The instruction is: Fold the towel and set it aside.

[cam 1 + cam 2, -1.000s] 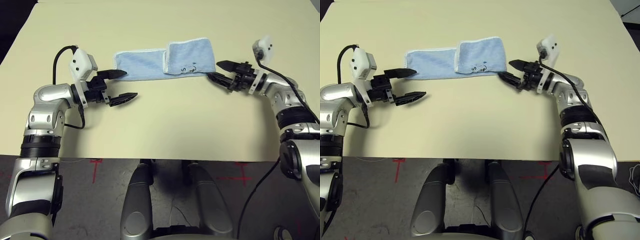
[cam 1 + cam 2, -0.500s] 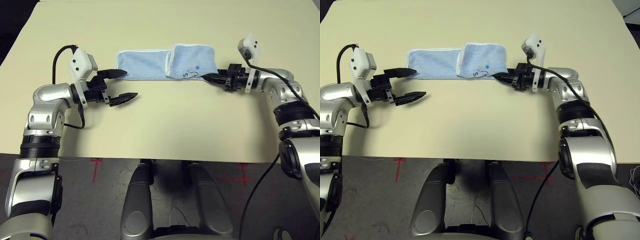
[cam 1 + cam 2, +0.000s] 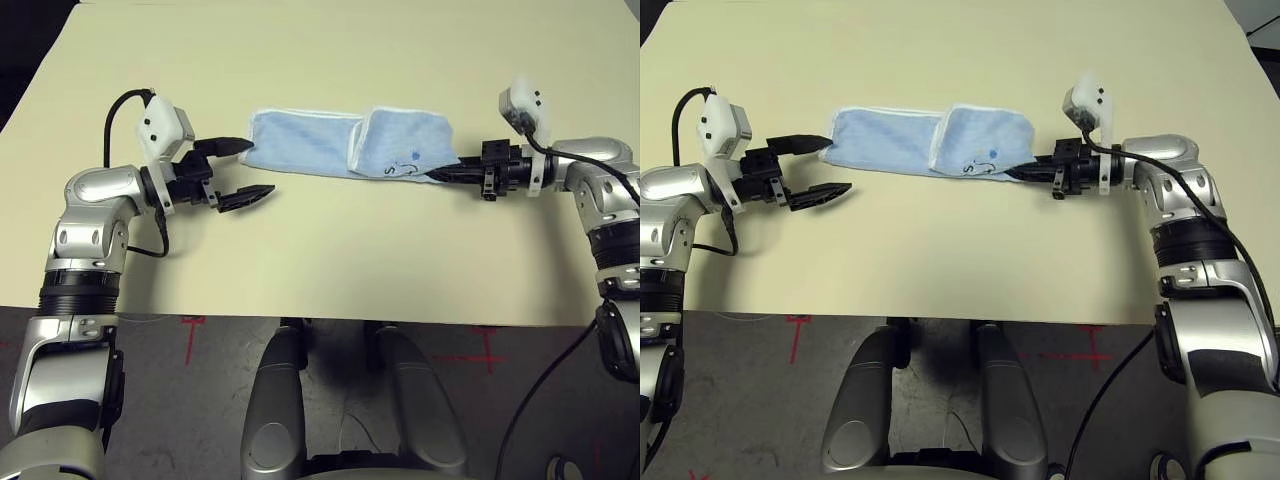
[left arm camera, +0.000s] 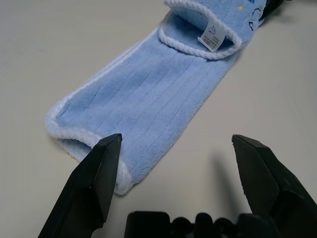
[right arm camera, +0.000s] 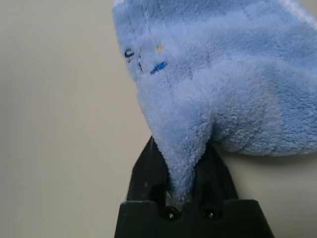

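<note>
The towel (image 3: 330, 145) lies on the table as a long light-blue strip with white edging, its right part folded over the rest. Dark marks (image 3: 398, 166) show on the folded flap and a small white tag (image 4: 212, 37) sits inside the fold. My right gripper (image 3: 446, 174) is shut on the towel's right near corner, and the cloth bunches between its fingers (image 5: 148, 168). At the strip's left end my left gripper (image 3: 238, 170) stands open, one fingertip (image 4: 110, 148) touching or just over the towel's edge and the other on bare table.
The tan table (image 3: 330, 250) spreads wide around the towel, with free room in front of it and behind it. The table's front edge runs just ahead of my body. Black cables hang from both wrists.
My right gripper went from open beside the towel to shut on its right corner, then drew it to the right. The whole towel slid right. The left arm stayed put.
</note>
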Robot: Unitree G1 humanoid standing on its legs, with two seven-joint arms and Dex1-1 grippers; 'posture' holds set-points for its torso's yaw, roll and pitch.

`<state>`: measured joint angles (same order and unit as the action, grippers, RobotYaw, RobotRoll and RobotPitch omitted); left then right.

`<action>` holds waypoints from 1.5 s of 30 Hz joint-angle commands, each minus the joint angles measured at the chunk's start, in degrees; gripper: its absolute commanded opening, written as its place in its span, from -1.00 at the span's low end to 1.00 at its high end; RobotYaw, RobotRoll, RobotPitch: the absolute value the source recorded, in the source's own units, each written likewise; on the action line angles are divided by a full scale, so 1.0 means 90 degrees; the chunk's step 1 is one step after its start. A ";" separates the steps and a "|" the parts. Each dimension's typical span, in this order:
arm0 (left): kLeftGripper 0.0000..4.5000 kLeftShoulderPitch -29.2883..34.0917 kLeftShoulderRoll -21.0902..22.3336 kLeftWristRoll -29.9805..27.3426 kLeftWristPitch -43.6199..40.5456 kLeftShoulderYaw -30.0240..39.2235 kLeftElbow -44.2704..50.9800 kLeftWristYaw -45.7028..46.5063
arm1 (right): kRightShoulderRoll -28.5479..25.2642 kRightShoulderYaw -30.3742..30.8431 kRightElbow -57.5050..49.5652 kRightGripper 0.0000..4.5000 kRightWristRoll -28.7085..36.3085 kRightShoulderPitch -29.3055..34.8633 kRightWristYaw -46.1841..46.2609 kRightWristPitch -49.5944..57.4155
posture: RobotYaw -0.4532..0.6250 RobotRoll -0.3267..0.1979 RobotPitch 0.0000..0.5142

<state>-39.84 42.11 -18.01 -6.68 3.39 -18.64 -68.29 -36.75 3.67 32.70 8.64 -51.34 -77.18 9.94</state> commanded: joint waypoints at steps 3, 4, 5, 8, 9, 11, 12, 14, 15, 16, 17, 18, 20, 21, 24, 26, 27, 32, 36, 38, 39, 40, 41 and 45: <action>1.00 0.0007 0.0027 0.0043 0.0032 -0.0067 0.0041 -0.0102 | -0.0134 0.0120 0.0680 0.19 -0.0437 -0.0057 0.0260 -0.1021 | -0.15 0.25 0.26; 1.00 0.0012 0.0030 0.0044 0.0024 -0.0068 0.0053 -0.0103 | -0.0147 0.0127 0.0822 0.37 -0.0499 -0.0127 0.0300 -0.1171 | -0.15 0.25 0.27; 1.00 0.0019 0.0032 0.0043 0.0017 -0.0068 0.0065 -0.0103 | -0.0155 0.0130 0.0921 0.51 -0.0540 -0.0174 0.0322 -0.1275 | -0.15 0.25 0.26; 1.00 0.0030 0.0034 0.0041 0.0001 -0.0070 0.0084 -0.0106 | -0.0136 0.0088 0.1139 0.98 -0.0560 -0.0290 0.0352 -0.1413 | -0.15 0.25 0.27; 1.00 0.0030 0.0034 0.0043 0.0001 -0.0072 0.0079 -0.0107 | -0.0131 0.0075 0.1203 0.98 -0.0583 -0.0328 0.0400 -0.1488 | -0.15 0.25 0.27; 1.00 0.0023 0.0034 0.0045 -0.0001 -0.0074 0.0069 -0.0109 | -0.0136 0.0041 0.1353 0.98 -0.0610 -0.0408 0.0468 -0.1620 | -0.15 0.25 0.27; 1.00 0.0023 0.0034 0.0043 -0.0002 -0.0072 0.0071 -0.0110 | -0.0146 0.0002 0.1450 0.98 -0.0611 -0.0454 0.0513 -0.1687 | -0.15 0.25 0.27; 1.00 0.0022 0.0032 0.0037 -0.0006 -0.0066 0.0070 -0.0107 | -0.0161 -0.0196 0.1713 0.98 -0.0430 -0.0541 0.0451 -0.1908 | -0.15 0.25 0.26; 1.00 0.0019 0.0029 0.0035 -0.0006 -0.0064 0.0065 -0.0105 | -0.0145 -0.0326 0.1842 0.98 -0.0281 -0.0574 0.0389 -0.1955 | -0.15 0.25 0.26; 1.00 0.0019 0.0028 0.0034 -0.0003 -0.0060 0.0058 -0.0104 | -0.0111 -0.0503 0.1978 0.98 -0.0081 -0.0598 0.0313 -0.2028 | -0.15 0.25 0.27; 1.00 0.0020 0.0026 0.0035 0.0006 -0.0058 0.0045 -0.0105 | -0.0080 -0.0713 0.2134 0.98 0.0186 -0.0620 0.0094 -0.2061 | -0.15 0.25 0.27; 1.00 0.0035 0.0032 0.0029 0.0009 -0.0048 0.0048 -0.0107 | -0.0083 -0.0847 0.2271 0.98 0.0357 -0.0621 -0.0117 -0.2086 | -0.14 0.25 0.28; 1.00 0.0090 0.0055 0.0002 -0.0015 -0.0018 0.0100 -0.0106 | -0.0118 -0.1015 0.2559 0.98 0.0525 -0.0586 -0.0511 -0.2411 | -0.12 0.25 0.29; 1.00 0.0129 0.0065 -0.0012 -0.0049 -0.0005 0.0153 -0.0092 | -0.0134 -0.1071 0.2724 0.98 0.0551 -0.0585 -0.0629 -0.2538 | -0.11 0.25 0.30; 1.00 0.0299 0.0147 -0.0050 -0.0138 0.0070 0.0307 -0.0058 | -0.0114 -0.1259 0.3264 0.98 0.0574 -0.0658 -0.0722 -0.2953 | -0.07 0.25 0.34; 1.00 0.0405 0.0187 -0.0077 -0.0207 0.0109 0.0432 -0.0027 | -0.0120 -0.1263 0.3561 0.98 0.0448 -0.0715 -0.0625 -0.3306 | -0.04 0.25 0.36; 1.00 0.0455 0.0206 -0.0092 -0.0242 0.0130 0.0494 -0.0004 | -0.0109 -0.1256 0.3664 0.98 0.0394 -0.0748 -0.0611 -0.3415 | -0.03 0.25 0.37; 1.00 0.0607 0.0222 -0.0128 -0.0401 0.0174 0.0737 0.0077 | -0.0075 -0.1282 0.3869 0.98 0.0379 -0.0879 -0.0945 -0.3592 | -0.04 0.25 0.35; 1.00 0.0473 0.0180 -0.0127 -0.0456 0.0127 0.0631 0.0090 | -0.0131 -0.1343 0.3791 0.98 0.0519 -0.0861 -0.1504 -0.3529 | -0.07 0.25 0.33; 1.00 0.0367 0.0145 -0.0152 -0.0519 0.0117 0.0517 0.0082 | -0.0146 -0.1269 0.3692 0.98 0.0599 -0.0797 -0.1671 -0.3473 | -0.08 0.25 0.32; 1.00 0.0304 0.0112 -0.0187 -0.0607 0.0135 0.0446 0.0111 | -0.0153 -0.1203 0.3633 0.98 0.0652 -0.0750 -0.1698 -0.3461 | -0.09 0.25 0.32; 1.00 0.0254 0.0089 -0.0213 -0.0702 0.0153 0.0387 0.0147 | -0.0165 -0.1128 0.3588 0.98 0.0691 -0.0706 -0.1702 -0.3443 | -0.09 0.25 0.32; 1.00 0.0208 0.0077 -0.0227 -0.0803 0.0163 0.0333 0.0177 | -0.0169 -0.1077 0.3560 0.98 0.0733 -0.0672 -0.1702 -0.3445 | -0.09 0.25 0.32; 1.00 0.0045 0.0022 -0.0424 -0.1194 0.0327 0.0318 0.0365 | -0.0159 -0.1103 0.3643 0.98 0.0825 -0.0698 -0.1702 -0.3444 | -0.07 0.25 0.33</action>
<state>-39.09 42.55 -20.50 -15.71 4.95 -15.36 -65.69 -37.32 -6.54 65.27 15.22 -58.48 -91.85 -21.06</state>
